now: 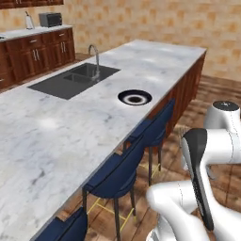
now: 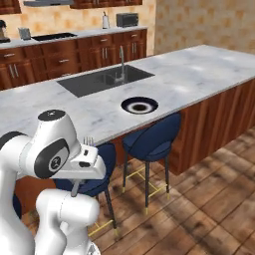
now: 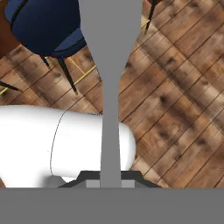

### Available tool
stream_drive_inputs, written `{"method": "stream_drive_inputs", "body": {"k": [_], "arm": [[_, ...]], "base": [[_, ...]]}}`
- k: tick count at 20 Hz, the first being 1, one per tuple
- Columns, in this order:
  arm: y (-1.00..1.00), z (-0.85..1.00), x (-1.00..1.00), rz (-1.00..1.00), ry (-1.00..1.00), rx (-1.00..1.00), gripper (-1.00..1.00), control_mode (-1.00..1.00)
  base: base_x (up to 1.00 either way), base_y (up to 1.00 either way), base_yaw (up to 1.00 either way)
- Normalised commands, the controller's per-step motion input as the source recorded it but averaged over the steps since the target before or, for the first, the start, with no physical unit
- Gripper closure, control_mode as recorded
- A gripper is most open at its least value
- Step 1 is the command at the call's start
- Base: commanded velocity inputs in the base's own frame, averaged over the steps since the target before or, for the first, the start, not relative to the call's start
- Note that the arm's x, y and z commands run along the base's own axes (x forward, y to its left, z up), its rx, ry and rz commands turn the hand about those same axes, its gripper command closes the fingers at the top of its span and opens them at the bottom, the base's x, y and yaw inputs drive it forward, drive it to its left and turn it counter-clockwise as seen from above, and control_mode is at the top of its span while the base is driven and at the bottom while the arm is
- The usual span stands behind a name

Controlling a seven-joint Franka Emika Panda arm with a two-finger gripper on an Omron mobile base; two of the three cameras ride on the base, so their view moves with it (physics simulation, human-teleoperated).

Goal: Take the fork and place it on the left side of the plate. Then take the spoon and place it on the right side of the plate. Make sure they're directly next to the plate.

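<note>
A marble island counter (image 2: 199,69) carries the plate (image 2: 139,105), just in front of the sink (image 2: 102,79). Well short of the plate, over the stools (image 2: 149,137), the gripper (image 2: 85,152) clamps the fork (image 3: 109,87).

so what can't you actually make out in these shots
- Fork: the hand view cuts off its tines at the top edge.
- Fork in the right base view: just the tine tips above the hand; the gripper hides most of the handle.
- Spoon: its whereabouts can't be made out.
</note>
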Motion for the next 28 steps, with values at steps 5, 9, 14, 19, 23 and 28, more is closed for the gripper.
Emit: {"method": "stream_drive_inputs", "body": {"k": [5,9,14,19,23,28], "arm": [[0.00,0.00,0.00,0.00,0.00,0.00,1.00,1.00],[0.00,0.00,0.00,0.00,0.00,0.00,1.00,1.00],[0.00,0.00,0.00,0.00,0.00,0.00,1.00,1.00],[0.00,0.00,0.00,0.00,0.00,0.00,1.00,1.00],[0.00,0.00,0.00,0.00,0.00,0.00,1.00,1.00],[0.00,0.00,0.00,0.00,0.00,0.00,1.00,1.00]], "base": [[0.72,-0.43,0.42],[0.70,-0.24,0.50],[0.71,-0.25,0.50],[0.67,-0.53,0.40],[0.58,-0.72,0.33],[0.46,-0.90,0.27]]}}
